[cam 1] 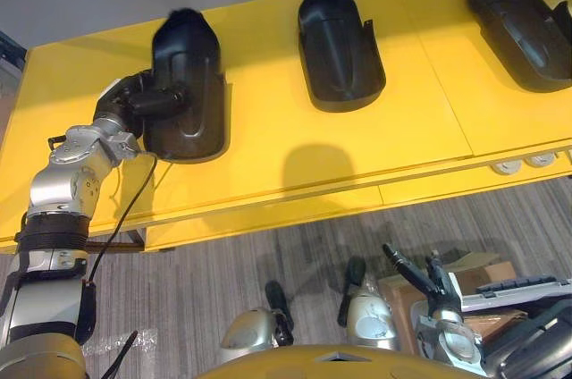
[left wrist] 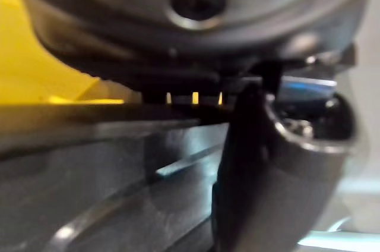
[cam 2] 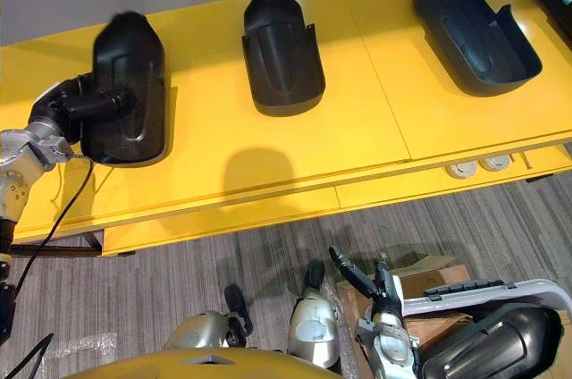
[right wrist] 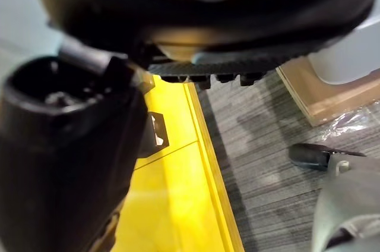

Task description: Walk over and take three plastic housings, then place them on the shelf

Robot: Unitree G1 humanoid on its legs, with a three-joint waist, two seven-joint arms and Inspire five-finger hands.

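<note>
The left hand (cam 1: 143, 104) has its fingers curled over the side edge of the leftmost plastic housing (cam 1: 188, 75), which is on the yellow shelf (cam 1: 295, 142). Further right on the shelf lie a second housing (cam 1: 340, 44) and a third housing (cam 1: 523, 26) (all well apart). Low at the right, the right hand (cam 2: 382, 303) has its fingers straight and spread, holding nothing; another housing (cam 2: 496, 343) lies just beside it.
</note>
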